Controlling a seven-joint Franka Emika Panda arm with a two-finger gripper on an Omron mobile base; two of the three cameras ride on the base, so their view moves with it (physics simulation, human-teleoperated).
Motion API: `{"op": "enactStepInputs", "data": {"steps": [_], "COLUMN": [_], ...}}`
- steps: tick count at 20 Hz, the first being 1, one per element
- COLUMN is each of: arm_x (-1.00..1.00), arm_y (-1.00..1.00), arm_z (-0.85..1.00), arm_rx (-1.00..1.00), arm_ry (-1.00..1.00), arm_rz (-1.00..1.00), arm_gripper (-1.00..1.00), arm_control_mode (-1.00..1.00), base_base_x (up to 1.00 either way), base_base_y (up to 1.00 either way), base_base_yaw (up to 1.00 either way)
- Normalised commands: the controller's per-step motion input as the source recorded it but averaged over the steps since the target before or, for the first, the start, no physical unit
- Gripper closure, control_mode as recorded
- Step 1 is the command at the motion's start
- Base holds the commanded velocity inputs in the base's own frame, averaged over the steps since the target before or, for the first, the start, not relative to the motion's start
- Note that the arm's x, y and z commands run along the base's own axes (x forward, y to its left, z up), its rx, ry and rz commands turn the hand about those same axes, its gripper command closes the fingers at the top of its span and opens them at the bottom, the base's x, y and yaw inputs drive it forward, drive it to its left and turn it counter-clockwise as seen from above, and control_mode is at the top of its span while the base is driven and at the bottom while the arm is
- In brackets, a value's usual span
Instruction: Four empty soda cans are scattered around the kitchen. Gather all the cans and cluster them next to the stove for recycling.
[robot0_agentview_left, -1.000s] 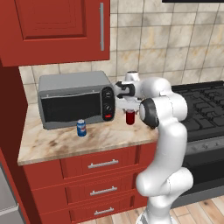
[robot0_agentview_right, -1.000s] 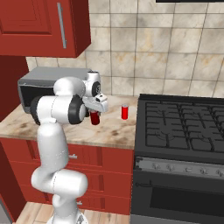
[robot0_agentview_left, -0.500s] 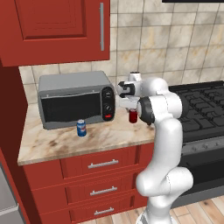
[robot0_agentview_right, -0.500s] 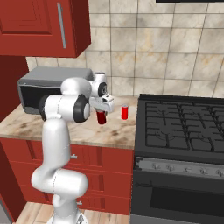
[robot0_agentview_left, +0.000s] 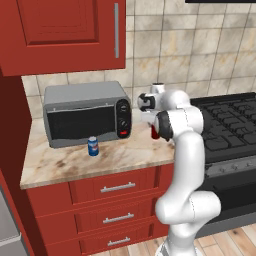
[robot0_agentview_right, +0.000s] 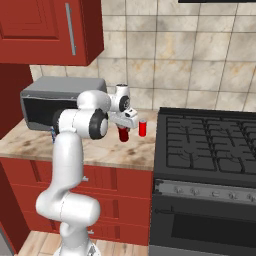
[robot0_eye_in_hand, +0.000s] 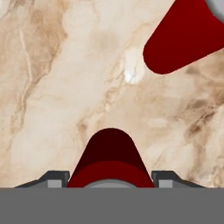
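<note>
Hand view: my claw (robot0_eye_in_hand: 111, 183) pinches a red soda can (robot0_eye_in_hand: 111, 162) mid-body, light, thin-walled, slick; another red can (robot0_eye_in_hand: 183, 37) at two o'clock.

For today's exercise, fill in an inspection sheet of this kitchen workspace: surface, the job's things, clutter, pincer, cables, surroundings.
Surface: marble counter, beige-brown, beside the stove.
Job's things: red can held between the pincer's fingers above the counter; second red can standing near the stove; blue can standing in front of the toaster oven.
Clutter: grey toaster oven at the back of the counter.
Pincer: pincer shut on the red can.
Cables: nothing seen.
Surroundings: red cabinets, tan tiled wall.
</note>
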Motion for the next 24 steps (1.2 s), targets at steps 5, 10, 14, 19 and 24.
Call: {"op": "enactStepInputs", "data": {"steps": [5,10,14,19,24], "arm_x": [0.29,0.33,0.22,0.08,0.0], "arm_y": [-0.28,-0.26,-0.25,-0.09,0.0], "arm_z": [-0.12,-0.09,-0.12,-0.21,-0.27], "arm_rx": [0.0,0.0,0.0,0.0,0.0], "arm_ry": [-0.01,0.0,0.0,0.0,0.0], "arm_rz": [0.0,0.0,0.0,0.0,0.0], "arm_gripper": [1.0,1.0,1.0,1.0,1.0], "arm_control_mode": [-1.0,-1.0,-1.0,-1.0,-1.0], "base_base_x": [0.0,0.0,0.0,0.0,0.0], "base_base_y": [0.0,0.0,0.0,0.0,0.0], "base_base_yaw": [0.0,0.0,0.0,0.0,0.0]}}
